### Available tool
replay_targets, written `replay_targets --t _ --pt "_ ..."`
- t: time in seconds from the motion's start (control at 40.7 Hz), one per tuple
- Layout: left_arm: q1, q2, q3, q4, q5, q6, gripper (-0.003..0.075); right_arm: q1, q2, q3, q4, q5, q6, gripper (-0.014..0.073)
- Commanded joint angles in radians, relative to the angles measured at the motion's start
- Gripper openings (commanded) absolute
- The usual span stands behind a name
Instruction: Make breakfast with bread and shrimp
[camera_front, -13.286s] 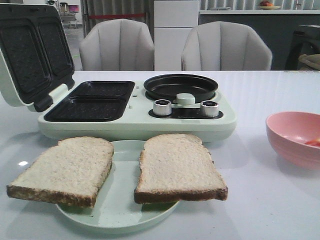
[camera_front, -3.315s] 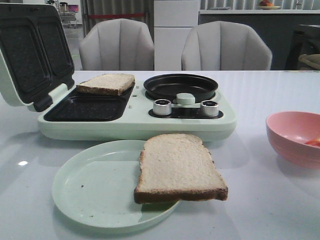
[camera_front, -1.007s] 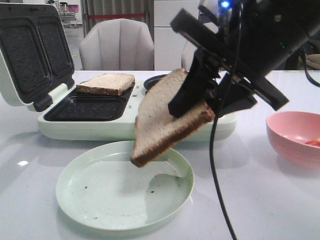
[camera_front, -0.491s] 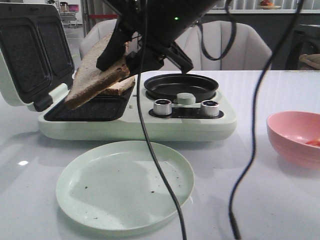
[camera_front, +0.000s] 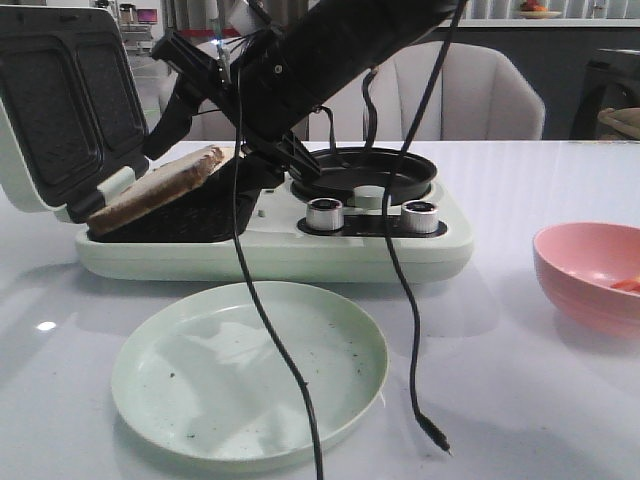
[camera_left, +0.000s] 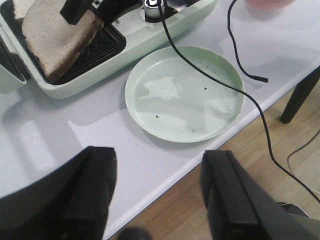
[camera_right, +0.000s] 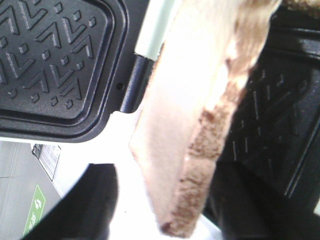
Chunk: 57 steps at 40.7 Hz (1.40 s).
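Front view showed a slice of bread tilted over the near tray of the sandwich maker, its low end at the tray's left edge, the raised end resting in the opening right claw. Nearer lay a bare green plate on the tabletop; a pink bowl sat far right. Left claw hung apart, holding nothing.

Bread tilted, seemingly on grill tray

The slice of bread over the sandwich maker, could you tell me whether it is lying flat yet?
Not yet. The bread is tilted, its low edge at the tray's front.
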Motion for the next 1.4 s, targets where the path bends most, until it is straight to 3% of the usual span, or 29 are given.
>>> replay_targets --t 0.0,0.123,0.246,0.54,0.663,0.909,1.375 --pt "-0.009 0.000 -0.028 -0.006 -0.068 -0.007 0.0424 -0.013 -0.074 -0.041 0.036 0.000 -0.009 0.0549" --pt "-0.009 0.000 -0.028 -0.006 -0.068 -0.007 0.0424 -0.028 -0.106 -0.041 -0.043 0.027 -0.006 0.0513" --pt "-0.009 0.000 -0.028 -0.006 -0.068 -0.007 0.0424 -0.036 -0.174 -0.041 -0.226 0.079 0.066 0.0474" --pt "-0.009 0.000 -0.028 -0.006 -0.068 -0.007 0.0424 0.032 -0.436 -0.022 -0.959 0.270 0.360 0.0473" --pt "-0.009 0.000 -0.028 -0.008 -0.068 -0.007 0.0424 0.075 -0.546 0.054 -1.129 0.290 0.449 0.0473" --pt "-0.009 0.000 -0.028 0.000 -0.068 -0.007 0.0424 0.084 -0.772 0.307 -1.145 0.273 0.459 0.0473" --pt "-0.009 0.000 -0.028 0.000 -0.068 -0.007 0.0424 0.084 -1.234 0.894 -1.063 0.064 0.460 0.0473"
